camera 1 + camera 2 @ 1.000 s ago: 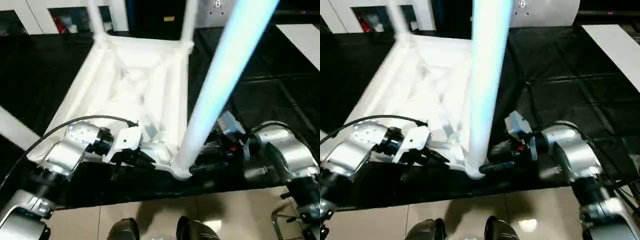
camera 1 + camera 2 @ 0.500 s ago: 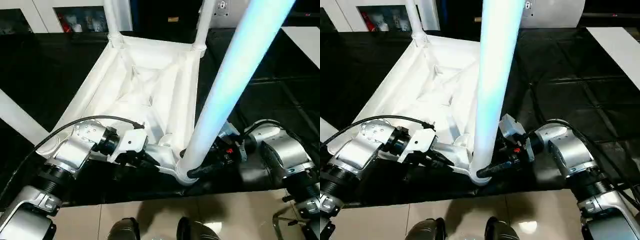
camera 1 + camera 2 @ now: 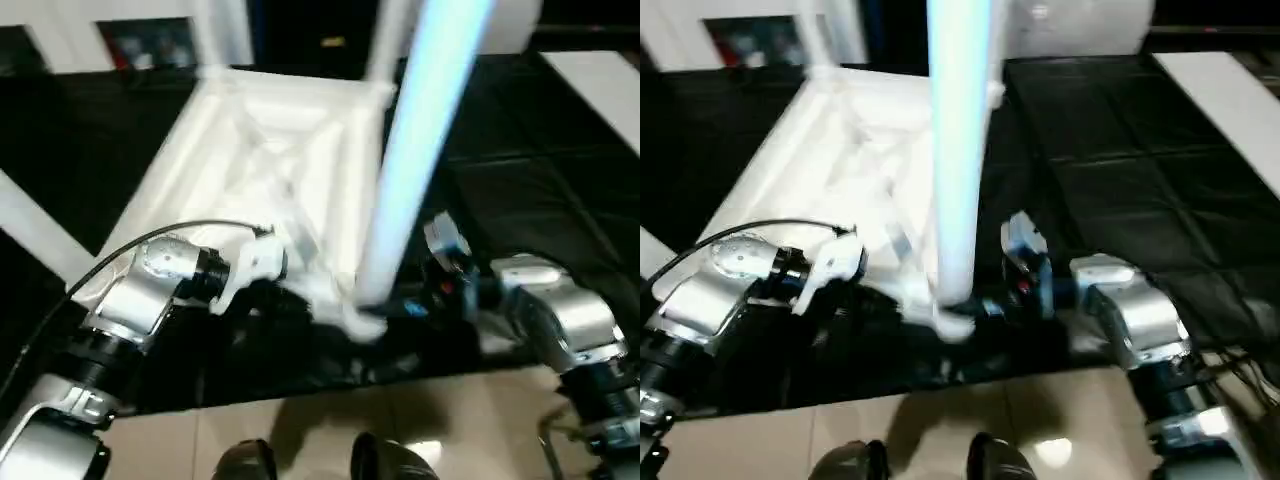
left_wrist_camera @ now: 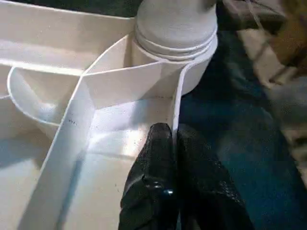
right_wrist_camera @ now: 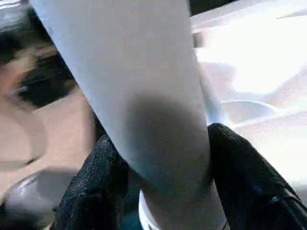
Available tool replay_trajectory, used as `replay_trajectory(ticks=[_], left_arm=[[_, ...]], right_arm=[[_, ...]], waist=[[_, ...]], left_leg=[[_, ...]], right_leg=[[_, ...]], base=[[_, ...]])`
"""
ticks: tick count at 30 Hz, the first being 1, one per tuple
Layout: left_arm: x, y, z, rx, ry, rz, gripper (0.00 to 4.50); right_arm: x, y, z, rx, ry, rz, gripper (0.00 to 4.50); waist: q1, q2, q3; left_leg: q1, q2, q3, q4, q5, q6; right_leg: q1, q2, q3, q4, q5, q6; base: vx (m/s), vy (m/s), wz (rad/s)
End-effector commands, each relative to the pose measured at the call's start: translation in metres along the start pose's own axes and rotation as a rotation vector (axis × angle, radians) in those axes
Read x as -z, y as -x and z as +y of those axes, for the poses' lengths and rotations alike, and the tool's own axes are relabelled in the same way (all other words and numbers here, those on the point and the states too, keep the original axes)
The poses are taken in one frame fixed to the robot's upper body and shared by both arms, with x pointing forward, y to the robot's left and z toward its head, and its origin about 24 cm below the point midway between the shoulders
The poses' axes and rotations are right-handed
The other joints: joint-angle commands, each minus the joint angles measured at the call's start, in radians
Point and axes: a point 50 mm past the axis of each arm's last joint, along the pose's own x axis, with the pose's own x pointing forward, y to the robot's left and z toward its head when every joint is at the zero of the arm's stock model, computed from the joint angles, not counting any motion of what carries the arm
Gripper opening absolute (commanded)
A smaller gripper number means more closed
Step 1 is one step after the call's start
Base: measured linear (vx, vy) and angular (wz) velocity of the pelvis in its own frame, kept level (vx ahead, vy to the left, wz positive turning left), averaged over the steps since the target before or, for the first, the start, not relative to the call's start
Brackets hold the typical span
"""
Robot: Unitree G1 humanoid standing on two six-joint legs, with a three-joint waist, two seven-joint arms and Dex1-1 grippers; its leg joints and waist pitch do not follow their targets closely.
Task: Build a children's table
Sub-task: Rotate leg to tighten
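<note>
A black cloth covers the work table ahead of us, with beige tile nearest our feet and a white cabinet (image 3: 130, 35) along the far side. On the cloth lies the children's table, its square top (image 3: 270, 170) turned upside down so that we see the ribbed, cross-braced underside. Two legs rise from the far corners, and another leg (image 3: 30, 235) reaches off from the corner beyond our left arm.

Our left gripper (image 4: 169, 143) has its two black fingers (image 4: 156, 158) pressed together over the thin rim wall of the top, one finger inside the rim and one outside, so the rim is pinched between them. Just past the fingertips sits the round corner socket (image 4: 184, 72), with the base of a leg seated in it.

That near leg (image 3: 415, 150) stands nearly upright, tilted a little, from the socket between our two grippers. Our right gripper (image 5: 163, 163) straddles it low down: one finger (image 5: 91, 187) lies against one side of the tube and the other finger against the opposite side, both touching it, close above the socket.
</note>
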Motion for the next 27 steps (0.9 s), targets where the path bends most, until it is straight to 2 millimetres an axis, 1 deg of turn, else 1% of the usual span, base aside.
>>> replay_trajectory(ticks=[1,2,3,4,5,6,7,8,9,10,11,12,14,15,16,17,18,19,20,21,22,23,24,25,26,27], left_arm=[[-0.02,-0.025,-0.001,-0.062,0.027,-0.086,0.0],[-0.02,-0.025,-0.001,-0.062,0.027,-0.086,0.0],[-0.028,-0.034,0.002,-0.147,0.091,-0.114,0.0],[-0.028,-0.035,0.002,-0.152,0.094,-0.116,0.0],[-0.032,-0.039,0.003,-0.186,0.114,-0.125,0.0],[-0.035,-0.043,0.004,-0.224,0.134,-0.13,0.0],[-0.038,-0.048,0.005,-0.255,0.149,-0.132,0.0],[-0.041,-0.052,0.006,-0.293,0.164,-0.129,0.0],[-0.041,-0.052,0.006,-0.299,0.166,-0.128,0.0],[-0.044,-0.055,0.007,-0.329,0.178,-0.131,0.0],[-0.046,-0.058,0.009,-0.365,0.19,-0.132,0.0],[-0.046,-0.058,0.009,-0.365,0.19,-0.132,0.0],[-0.049,-0.061,0.01,-0.399,0.201,-0.13,0.0],[-0.052,-0.064,0.011,-0.436,0.198,-0.118,0.0],[-0.052,-0.064,0.011,-0.44,0.193,-0.11,0.0],[-0.05,-0.063,0.01,-0.439,0.183,-0.099,0.0],[-0.049,-0.062,0.01,-0.431,0.173,-0.096,0.0],[-0.047,-0.06,0.009,-0.42,0.166,-0.091,0.0],[-0.046,-0.059,0.008,-0.412,0.162,-0.087,0.0],[-0.046,-0.059,0.008,-0.412,0.162,-0.087,0.0],[-0.043,-0.057,0.007,-0.396,0.145,-0.085,0.0],[-0.041,-0.054,0.005,-0.381,0.132,-0.085,0.0],[-0.036,-0.051,0.004,-0.359,0.122,-0.075,0.0],[-0.035,-0.049,0.003,-0.34,0.11,-0.084,0.0],[-0.035,-0.049,0.003,-0.34,0.11,-0.084,0.0],[-0.033,-0.046,0.002,-0.321,0.103,-0.084,0.0]], right_arm=[[0.005,-0.03,0.005,0.077,-0.093,-0.017,2.17],[0.005,-0.03,0.005,0.077,-0.093,-0.017,2.16],[0.004,-0.044,0.003,0.226,-0.135,-0.035,2.16],[0.004,-0.045,0.003,0.234,-0.138,-0.036,2.16],[0.003,-0.05,0.002,0.286,-0.164,-0.042,2.16],[0.003,-0.055,0.001,0.345,-0.191,-0.046,2.16],[0.002,-0.06,-0.001,0.409,-0.205,-0.045,2.16],[0.001,-0.066,-0.002,0.467,-0.211,-0.042,2.16],[0.001,-0.066,-0.002,0.476,-0.211,-0.041,2.16],[0.0,-0.07,-0.004,0.529,-0.23,-0.051,2.14],[-0.001,-0.073,-0.006,0.581,-0.251,-0.065,2.13],[-0.001,-0.073,-0.006,0.581,-0.251,-0.065,2.13],[-0.002,-0.076,-0.006,0.64,-0.27,-0.071,2.13],[-0.006,-0.079,-0.006,0.703,-0.252,-0.112,2.13],[-0.008,-0.079,-0.004,0.697,-0.235,-0.133,2.13],[-0.008,-0.077,-0.001,0.668,-0.216,-0.16,2.47],[-0.007,-0.074,0.0,0.658,-0.21,-0.166,2.67],[-0.005,-0.068,0.0,0.654,-0.203,-0.171,2.81],[-0.004,-0.065,0.0,0.652,-0.198,-0.173,2.81],[-0.004,-0.065,0.0,0.652,-0.198,-0.173,2.9],[-0.003,-0.058,-0.002,0.647,-0.186,-0.18,3.16],[-0.003,-0.052,-0.003,0.639,-0.172,-0.184,3.16],[-0.004,-0.043,-0.003,0.601,-0.136,-0.187,3.23],[-0.004,-0.039,-0.003,0.583,-0.117,-0.183,3.37],[-0.004,-0.039,-0.003,0.583,-0.117,-0.183,3.37],[-0.004,-0.034,-0.002,0.547,-0.093,-0.184,3.49]], waist=[[-0.002,-0.009,-0.062],[-0.007,-0.011,-0.061],[-0.015,-0.005,-0.063],[-0.022,-0.008,-0.062],[-0.031,-0.009,-0.065],[-0.038,-0.011,-0.065],[-0.04,-0.009,-0.07],[-0.04,-0.006,-0.071],[-0.042,-0.007,-0.069],[-0.039,-0.006,-0.07],[-0.039,-0.004,-0.069],[-0.035,-0.002,-0.068],[-0.035,-0.001,-0.068],[-0.037,0.002,-0.066],[-0.036,0.006,-0.067],[-0.032,0.003,-0.068],[-0.031,0.003,-0.067],[-0.03,0.004,-0.067],[-0.028,0.003,-0.069],[-0.026,0.003,-0.07],[-0.026,0.003,-0.07],[-0.024,0.004,-0.071],[-0.023,0.004,-0.074],[-0.023,0.004,-0.073],[-0.023,0.003,-0.073],[-0.024,0.001,-0.071]], left_leg=[[0.0,0.064,-0.036,-0.074,-0.13,0.055],[-0.002,0.063,-0.036,-0.074,-0.136,0.056],[0.002,0.061,-0.036,-0.071,-0.134,0.055],[-0.001,0.062,-0.034,-0.071,-0.123,0.054],[-0.004,0.059,-0.036,-0.069,-0.11,0.053],[-0.004,0.055,-0.032,-0.068,-0.101,0.061],[-0.005,0.054,-0.032,-0.066,-0.071,0.072],[-0.005,0.053,-0.03,-0.065,-0.057,0.08],[-0.003,0.054,-0.028,-0.066,-0.048,0.092],[-0.001,0.051,-0.025,-0.064,-0.048,0.102],[-0.001,0.052,-0.025,-0.065,-0.048,0.105],[0.001,0.056,-0.027,-0.068,-0.053,0.104],[0.003,0.06,-0.028,-0.069,-0.056,0.103],[0.005,0.065,-0.028,-0.071,-0.076,0.092],[0.006,0.064,-0.029,-0.071,-0.081,0.087],[0.007,0.064,-0.029,-0.071,-0.086,0.086],[0.005,0.064,-0.028,-0.071,-0.084,0.093],[0.005,0.064,-0.028,-0.072,-0.082,0.097],[0.004,0.064,-0.028,-0.071,-0.079,0.101],[0.003,0.064,-0.028,-0.07,-0.066,0.111],[0.002,0.064,-0.028,-0.07,-0.061,0.115],[0.001,0.062,-0.028,-0.069,-0.057,0.124],[-0.003,0.063,-0.028,-0.067,-0.038,0.138],[-0.004,0.062,-0.028,-0.066,-0.033,0.146],[-0.003,0.062,-0.028,-0.065,-0.034,0.151],[-0.004,0.062,-0.027,-0.066,-0.033,0.156]], right_leg=[[0.063,-0.105,0.067,-0.085,-0.461,-0.123],[0.063,-0.105,0.067,-0.087,-0.462,-0.123],[0.063,-0.106,0.069,-0.087,-0.45,-0.127],[0.062,-0.103,0.071,-0.084,-0.428,-0.134],[0.064,-0.103,0.069,-0.081,-0.408,-0.142],[0.064,-0.102,0.07,-0.083,-0.397,-0.144],[0.068,-0.1,0.07,-0.079,-0.354,-0.151],[0.066,-0.098,0.07,-0.078,-0.328,-0.157],[0.064,-0.096,0.069,-0.078,-0.302,-0.167],[0.065,-0.095,0.069,-0.079,-0.293,-0.169],[0.063,-0.096,0.07,-0.078,-0.287,-0.171],[0.063,-0.095,0.067,-0.079,-0.288,-0.17],[0.063,-0.096,0.069,-0.077,-0.279,-0.172],[0.058,-0.097,0.07,-0.077,-0.278,-0.178],[0.058,-0.099,0.071,-0.076,-0.275,-0.181],[0.061,-0.101,0.072,-0.075,-0.254,-0.184],[0.062,-0.101,0.074,-0.073,-0.233,-0.186],[0.063,-0.1,0.073,-0.073,-0.226,-0.186],[0.065,-0.1,0.073,-0.071,-0.219,-0.185],[0.066,-0.101,0.074,-0.068,-0.193,-0.189],[0.065,-0.101,0.074,-0.067,-0.182,-0.193],[0.068,-0.101,0.073,-0.067,-0.174,-0.194],[0.072,-0.101,0.074,-0.06,-0.134,-0.205],[0.071,-0.1,0.073,-0.061,-0.126,-0.206],[0.071,-0.1,0.072,-0.062,-0.122,-0.207],[0.071,-0.1,0.072,-0.062,-0.129,-0.209]], base=[[0.0,0.0,0.0],[0.0,0.0,0.0],[0.0,0.0,0.0],[0.0,0.0,0.0],[0.0,0.0,0.0],[0.0,0.0,0.0],[0.0,0.0,0.0],[0.0,0.0,0.0],[0.0,0.0,0.0],[0.0,0.0,0.0],[0.0,0.0,0.0],[0.0,0.0,0.0],[0.0,0.0,0.0],[0.0,0.0,0.0],[0.0,0.0,0.0],[0.0,0.0,0.0],[0.0,0.0,0.0],[0.0,0.0,0.0],[0.0,0.0,0.0],[0.0,0.0,0.0],[0.0,0.0,0.0],[0.0,0.0,0.0],[0.0,0.0,0.0],[0.0,0.0,0.0],[0.0,0.0,0.0],[0.0,0.0,0.0]])
